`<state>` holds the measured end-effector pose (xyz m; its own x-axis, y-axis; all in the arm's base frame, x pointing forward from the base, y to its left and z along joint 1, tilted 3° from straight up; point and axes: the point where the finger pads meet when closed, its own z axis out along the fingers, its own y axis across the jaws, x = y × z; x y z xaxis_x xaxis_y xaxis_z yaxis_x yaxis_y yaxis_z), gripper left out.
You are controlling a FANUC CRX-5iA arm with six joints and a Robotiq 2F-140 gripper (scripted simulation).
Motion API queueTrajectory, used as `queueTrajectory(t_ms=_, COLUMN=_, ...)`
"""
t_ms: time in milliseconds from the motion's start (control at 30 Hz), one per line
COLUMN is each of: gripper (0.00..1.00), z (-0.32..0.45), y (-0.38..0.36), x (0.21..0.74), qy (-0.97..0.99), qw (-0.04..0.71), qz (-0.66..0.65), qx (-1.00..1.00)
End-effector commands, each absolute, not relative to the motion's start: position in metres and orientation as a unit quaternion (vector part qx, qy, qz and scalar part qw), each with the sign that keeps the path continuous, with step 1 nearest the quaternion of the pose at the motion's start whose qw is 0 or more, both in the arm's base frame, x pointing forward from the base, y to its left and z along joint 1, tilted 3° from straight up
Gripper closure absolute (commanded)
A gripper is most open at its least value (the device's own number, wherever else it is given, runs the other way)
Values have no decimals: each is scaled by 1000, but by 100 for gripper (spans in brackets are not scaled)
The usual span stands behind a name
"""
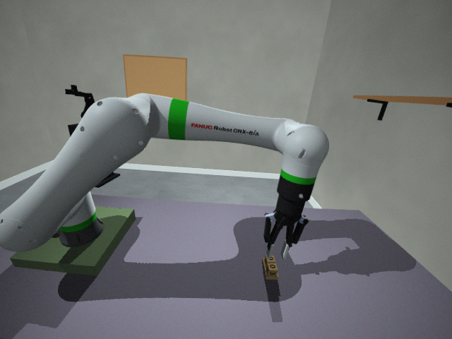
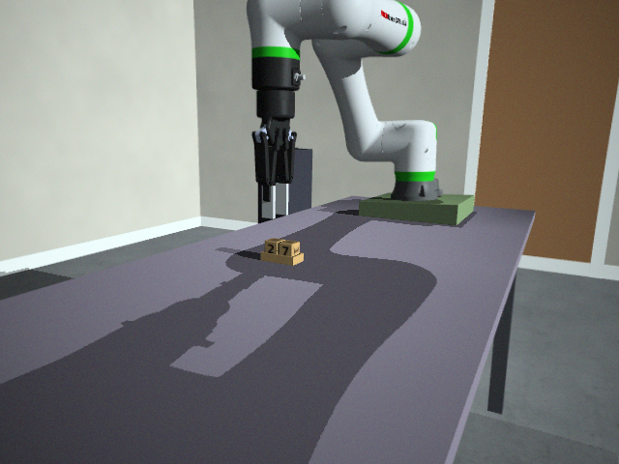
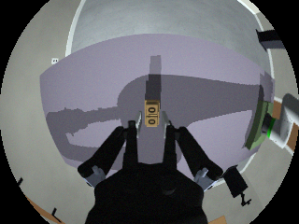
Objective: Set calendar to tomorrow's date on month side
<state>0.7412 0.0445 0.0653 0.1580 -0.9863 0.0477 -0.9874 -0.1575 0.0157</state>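
Note:
Two wooden cubes sit side by side in the small tray. In the exterior view, the left cube shows an upright 2 and the right cube an upright 7. The right cube's outer end shows a sideways 3. Both tops read 0 in the wrist view. No month's name is legible. My gripper is partly open and empty, pointing down above the calendar. Its fingertips appear on either side of the cubes in the wrist view, but hang clear above them.
The purple table carries the calendar. The green base block under the arm stands well away from it. A wall shelf is at the right in the top view.

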Motion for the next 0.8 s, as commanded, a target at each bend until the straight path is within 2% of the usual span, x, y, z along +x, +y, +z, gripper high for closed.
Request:
queueTrajectory(t_ms=0, gripper=64, z=62, y=44, x=741, qy=-649, qw=21, qz=13, qx=761)
queueTrajectory(t_ms=767, gripper=64, z=30, y=43, x=741, qy=-649, qw=21, qz=13, qx=761)
